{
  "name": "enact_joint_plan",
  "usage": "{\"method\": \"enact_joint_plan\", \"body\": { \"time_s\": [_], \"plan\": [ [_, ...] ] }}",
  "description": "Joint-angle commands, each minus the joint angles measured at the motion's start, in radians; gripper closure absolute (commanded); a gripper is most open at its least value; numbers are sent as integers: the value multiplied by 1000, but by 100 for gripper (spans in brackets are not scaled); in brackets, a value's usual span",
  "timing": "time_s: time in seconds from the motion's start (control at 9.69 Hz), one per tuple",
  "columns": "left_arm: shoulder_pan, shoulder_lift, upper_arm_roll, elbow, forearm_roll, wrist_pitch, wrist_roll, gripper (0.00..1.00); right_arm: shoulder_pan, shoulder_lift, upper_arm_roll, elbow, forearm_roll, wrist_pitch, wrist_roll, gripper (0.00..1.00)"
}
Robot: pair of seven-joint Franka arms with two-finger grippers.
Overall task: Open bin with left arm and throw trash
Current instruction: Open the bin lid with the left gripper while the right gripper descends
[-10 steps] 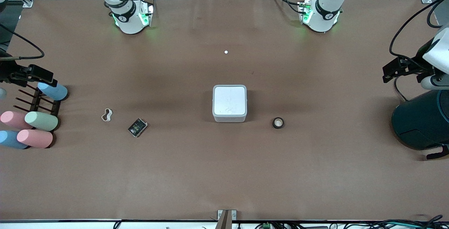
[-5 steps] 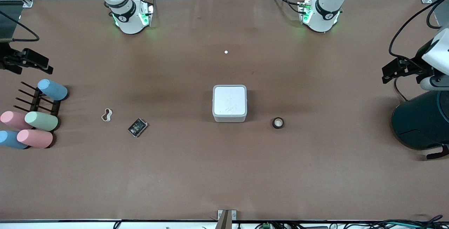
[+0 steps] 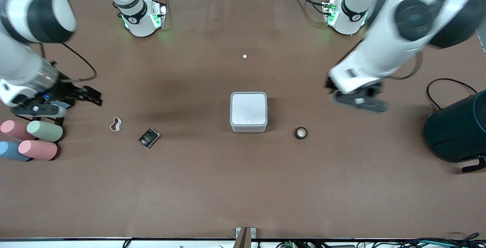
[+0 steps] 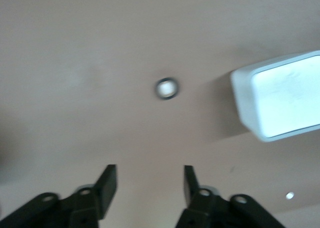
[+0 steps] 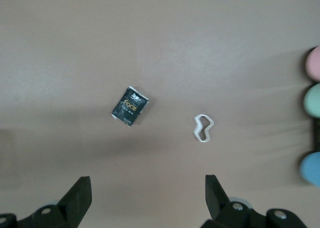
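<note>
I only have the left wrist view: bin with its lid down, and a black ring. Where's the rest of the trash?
Observer: A black packet lies toward the right arm's end of the table from the bin.
Operator: Anything else there?
Observer: A white wavy ring lies beside the packet, closer to that end.
Operator: And the right gripper?
Observer: The right gripper, open, is over the table near the wavy ring and the packet.

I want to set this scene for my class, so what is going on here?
Nothing is held yet. Both arms are out over the table with open claws. The left claw is over bare table near the shut bin and the black ring. The right claw is over bare table near the wavy ring and the packet.
</note>
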Motion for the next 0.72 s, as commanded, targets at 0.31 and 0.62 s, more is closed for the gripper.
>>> {"method": "enact_joint_plan", "body": {
  "time_s": [0.31,0.62],
  "plan": [
    [-175,320,-2,62,3,394,-107,100,73,304,0,-22,7,324,458,0],
    [-238,406,-3,59,-17,485,-259,100,86,402,0,-24,7,445,576,0]
  ]
}}
